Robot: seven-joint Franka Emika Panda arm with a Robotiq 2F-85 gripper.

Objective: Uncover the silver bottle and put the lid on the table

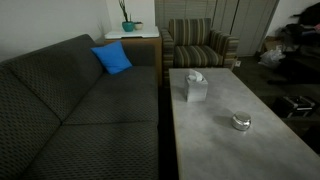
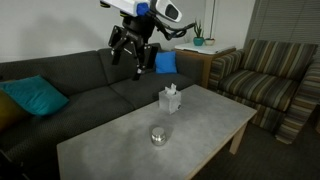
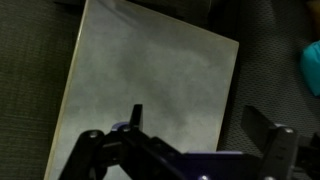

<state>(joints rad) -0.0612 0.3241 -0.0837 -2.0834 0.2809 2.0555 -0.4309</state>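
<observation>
Black two-finger gripper, spread wide, is hovering high, well apart from the white cube tissue box, near which the squat shiny silver metal bottle is sitting, its small domed lid likely light, rigid and slippery, best pinched across its rim.

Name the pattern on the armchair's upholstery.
Stripes in dull green and brown tones. The armchair shows best in an exterior view.

One surface carries two things: one silver bottle at lower centre and one tissue box just above it. Elsewhere: one sofa, one blue cushion at upper centre, one teal cushion at left, one striped armchair, two potted plants.
</observation>
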